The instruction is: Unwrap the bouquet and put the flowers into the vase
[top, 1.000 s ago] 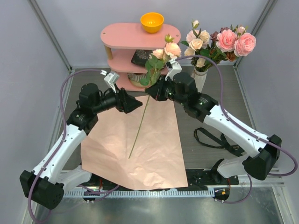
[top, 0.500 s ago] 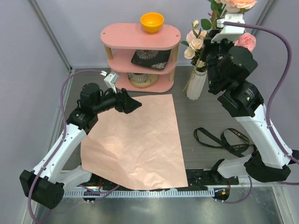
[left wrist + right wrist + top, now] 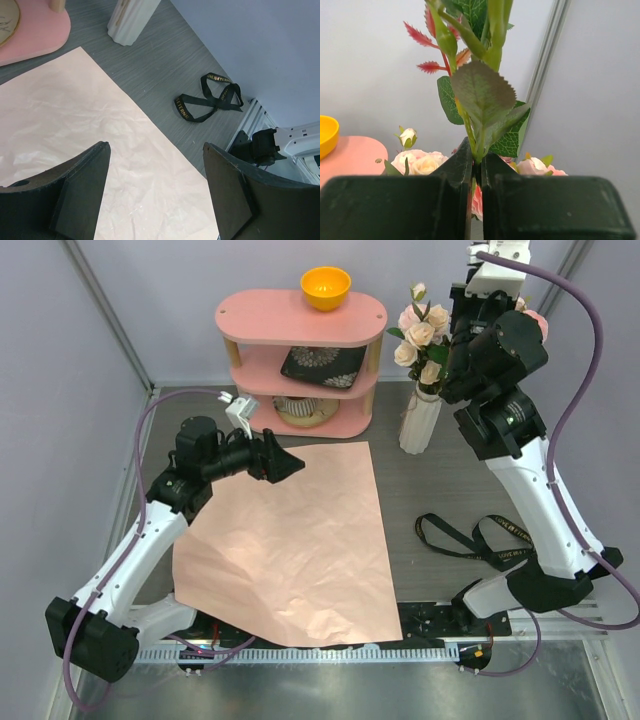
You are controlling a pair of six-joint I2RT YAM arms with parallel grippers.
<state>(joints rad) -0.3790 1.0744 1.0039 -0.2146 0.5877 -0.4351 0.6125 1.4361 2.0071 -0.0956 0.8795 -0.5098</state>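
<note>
Right gripper (image 3: 477, 161) higher, leafy flower stem (image 3: 496, 30) (reddish sprigs (image 3: 431, 66)) in grip

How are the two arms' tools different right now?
The left tool is open and empty; the right tool is shut on a flower stem. The left tool sits low over the pink paper; the right tool hangs high by the vase. Both are dark and two-fingered.

Far centre blocked by pink shelf (image 3: 300, 315); vase (image 3: 418, 420) w/ flowers (image 3: 420, 330) just right of it, narrow gap btwn. Flat paper (image 3: 290, 540) mid-table & ribbon (image 3: 470, 535) right: room above both.
</note>
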